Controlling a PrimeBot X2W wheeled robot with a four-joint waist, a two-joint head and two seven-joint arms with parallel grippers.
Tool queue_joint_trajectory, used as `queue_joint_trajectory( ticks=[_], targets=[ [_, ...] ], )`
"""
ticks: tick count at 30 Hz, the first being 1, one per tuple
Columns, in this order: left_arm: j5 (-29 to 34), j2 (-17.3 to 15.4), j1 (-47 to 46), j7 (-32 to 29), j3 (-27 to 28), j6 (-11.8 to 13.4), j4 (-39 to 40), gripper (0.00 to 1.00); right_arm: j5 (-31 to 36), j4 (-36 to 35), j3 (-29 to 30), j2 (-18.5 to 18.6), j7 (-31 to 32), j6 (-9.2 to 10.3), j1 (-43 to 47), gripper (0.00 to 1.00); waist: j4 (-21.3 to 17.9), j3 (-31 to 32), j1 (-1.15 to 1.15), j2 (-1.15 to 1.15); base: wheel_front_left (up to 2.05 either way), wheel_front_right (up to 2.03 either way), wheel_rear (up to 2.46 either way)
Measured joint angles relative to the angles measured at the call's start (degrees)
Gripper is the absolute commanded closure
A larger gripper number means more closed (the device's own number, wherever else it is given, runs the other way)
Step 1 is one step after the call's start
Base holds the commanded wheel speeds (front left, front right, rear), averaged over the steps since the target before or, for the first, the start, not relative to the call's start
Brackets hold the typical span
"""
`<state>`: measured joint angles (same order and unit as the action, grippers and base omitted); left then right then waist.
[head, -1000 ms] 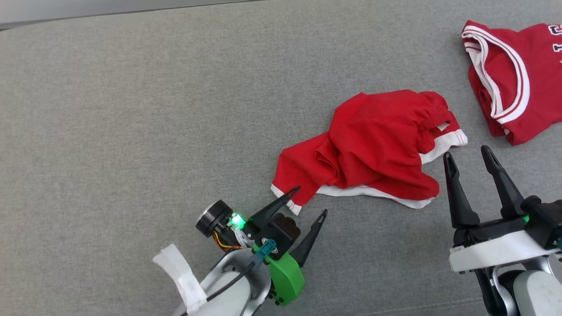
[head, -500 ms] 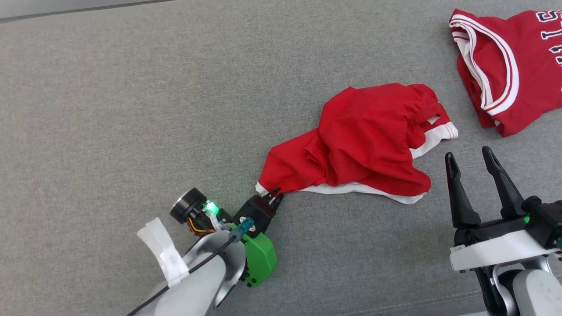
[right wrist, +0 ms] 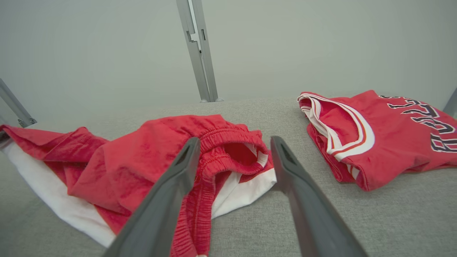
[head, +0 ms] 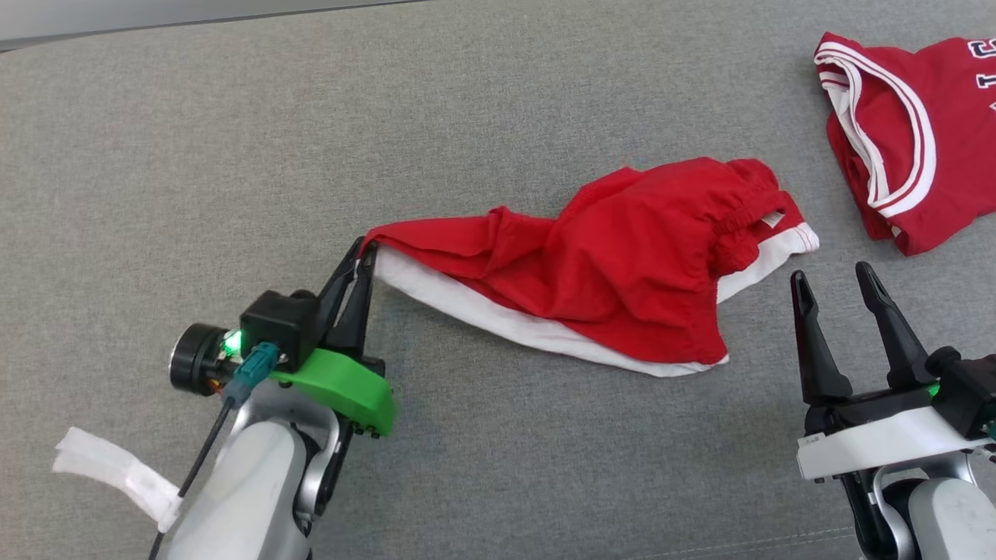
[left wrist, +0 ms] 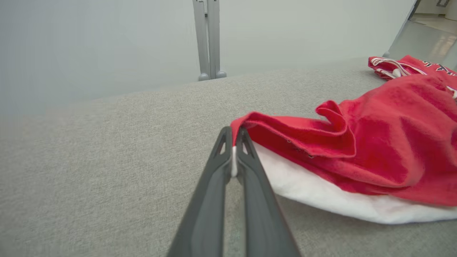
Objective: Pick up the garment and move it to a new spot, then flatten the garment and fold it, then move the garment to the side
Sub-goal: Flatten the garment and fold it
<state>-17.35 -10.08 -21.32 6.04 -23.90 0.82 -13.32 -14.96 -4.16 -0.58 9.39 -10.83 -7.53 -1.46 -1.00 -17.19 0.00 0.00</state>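
Red shorts with white trim (head: 622,264) lie stretched across the grey surface in the head view. My left gripper (head: 366,253) is shut on the hem corner of the shorts (left wrist: 321,142) at their left end, the cloth pulled taut toward it; the left wrist view shows white trim pinched between the two fingers of that gripper (left wrist: 234,137). My right gripper (head: 836,276) stands open just right of the shorts' elastic waistband (right wrist: 221,142), touching nothing. Through the right wrist view the shorts (right wrist: 142,157) sit ahead and to the left of that open gripper (right wrist: 234,144).
A folded red jersey with white and red striped trim and dark lettering (head: 910,132) lies at the far right, also the jersey (right wrist: 375,132) ahead of the right gripper. The grey fabric surface (head: 233,140) runs broad to the left. A metal post (right wrist: 198,50) stands behind the surface's far edge.
The left gripper closed on the shorts' hem corner and dragged it left and away, stretching the shorts out. The right gripper stayed put. The head camera shifted slightly.
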Motion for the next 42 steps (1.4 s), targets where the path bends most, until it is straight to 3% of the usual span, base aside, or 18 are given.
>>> queue_joint_trajectory(
  ticks=[9,14,15,16,24,32,42],
  targets=[
    [-4.31,-2.56,7.35,-0.37,7.25,5.56,0.41,1.00,-0.01,0.01,1.12,0.05,0.15,0.00,0.00,0.00,0.76,-0.16,0.00,0.00,0.00,0.00,0.00],
    [-6.28,-2.66,10.48,-0.29,8.09,6.04,-0.48,1.00,0.04,-0.24,1.33,0.12,0.59,0.00,-0.08,0.00,1.68,-0.07,0.00,0.00,0.00,0.00,0.00],
    [-6.35,-2.45,10.72,0.26,8.00,5.86,-0.73,0.59,0.09,-0.27,1.27,0.19,0.65,0.00,-0.09,0.00,1.85,0.03,0.00,0.00,0.00,0.00,0.00],
    [-6.80,-2.03,10.76,1.13,8.06,5.65,-0.93,0.00,0.12,-0.32,1.23,0.23,0.69,0.00,-0.10,0.00,2.01,0.18,0.00,0.00,0.00,0.00,0.00],
    [-5.08,-1.22,10.92,8.09,8.97,5.69,1.25,0.00,0.70,-1.22,0.56,0.47,1.67,0.00,0.15,0.00,2.75,2.71,0.00,0.00,0.00,0.00,0.00],
    [-0.26,-3.97,11.65,8.77,9.13,5.57,6.12,0.00,1.01,-1.83,-0.29,0.46,2.93,0.00,1.53,0.00,3.18,6.04,0.00,0.00,0.00,0.00,0.00],
    [-0.09,-5.55,15.16,8.33,9.11,6.25,7.27,0.00,0.81,-1.96,-0.56,0.57,3.50,0.00,3.28,0.00,3.22,8.73,0.00,0.00,0.00,0.00,0.00]
  ],
)
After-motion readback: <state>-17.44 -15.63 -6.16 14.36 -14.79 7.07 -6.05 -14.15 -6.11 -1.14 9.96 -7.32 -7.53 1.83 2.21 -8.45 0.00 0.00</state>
